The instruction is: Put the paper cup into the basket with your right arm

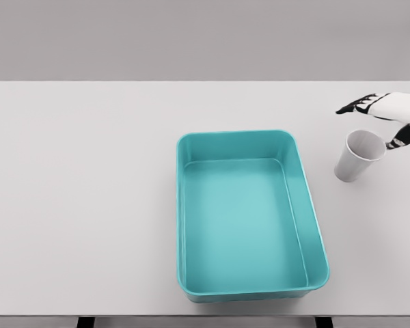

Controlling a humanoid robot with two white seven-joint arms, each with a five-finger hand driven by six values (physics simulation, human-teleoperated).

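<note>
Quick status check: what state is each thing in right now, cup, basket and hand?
Cup: on the table right of the basket, upright, mouth up, not lifted.
Basket: upright on the table, empty.
Right hand: at the right edge by the cup's rim, fingers spread, nothing grasped.
Left hand: not in view.

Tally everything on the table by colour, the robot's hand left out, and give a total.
Teal: 1, the basket
White: 1, the paper cup, which stands to the right of the basket, by the right hand
Total: 2
</note>
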